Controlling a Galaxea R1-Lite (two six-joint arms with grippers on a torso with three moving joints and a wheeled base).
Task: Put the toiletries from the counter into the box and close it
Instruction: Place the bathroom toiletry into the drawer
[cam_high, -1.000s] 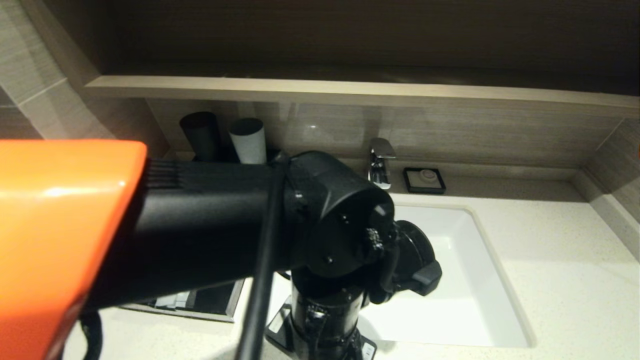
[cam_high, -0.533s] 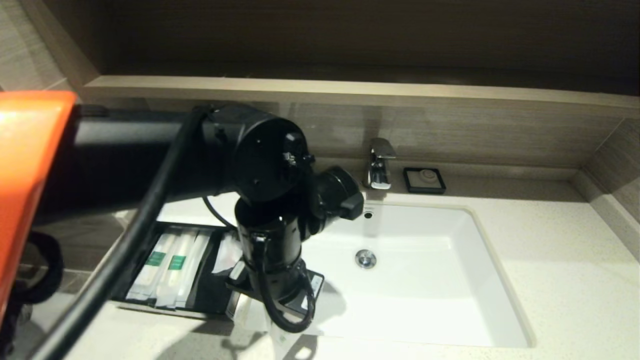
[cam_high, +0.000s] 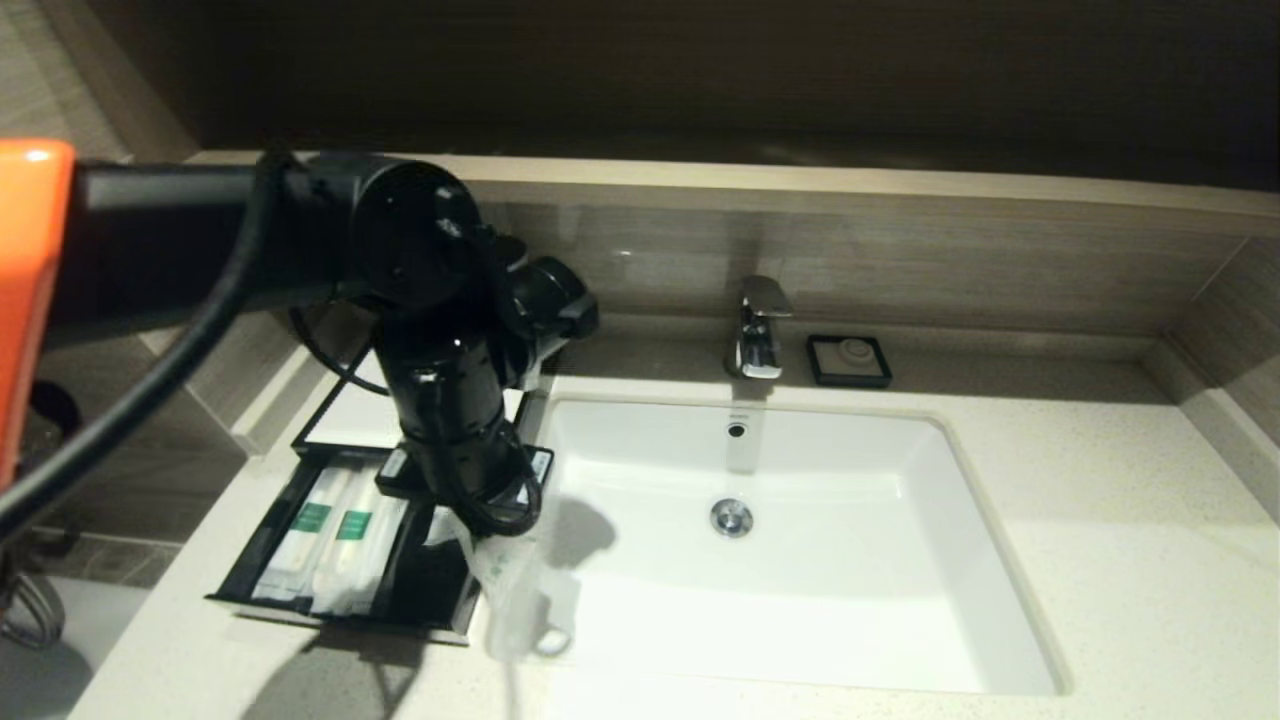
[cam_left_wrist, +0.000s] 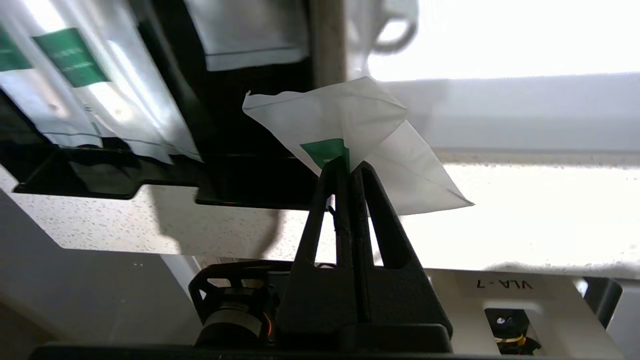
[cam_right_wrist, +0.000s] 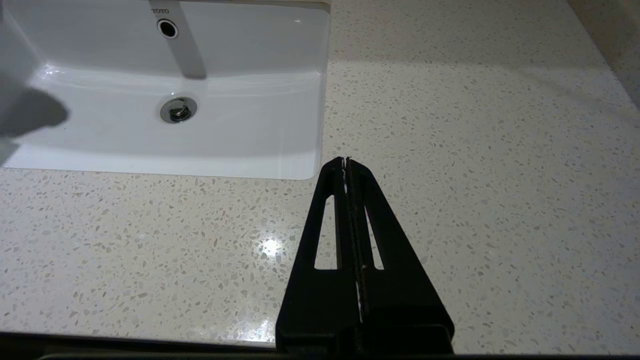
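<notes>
1. Swinging left since a second ago, left gripper (cam_left_wrist: 350, 165) now over box (cam_high: 300, 570) drawer's right edge, still blocking cups' corner.
2. Clamped on translucent-white toiletry packet (cam_left_wrist: 360, 130), dangling between drawer and basin (cam_high: 900, 560).
3. Lying inside drawer: two green-labelled packets (cam_high: 335, 540).
4. Parked over counter (cam_right_wrist: 475, 150), right gripper (cam_right_wrist: 346, 161) with fingers pressed together.

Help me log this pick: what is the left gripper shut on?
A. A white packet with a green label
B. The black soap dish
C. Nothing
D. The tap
A: in the left wrist view, the left gripper pinches a white packet beside the open box.
</notes>
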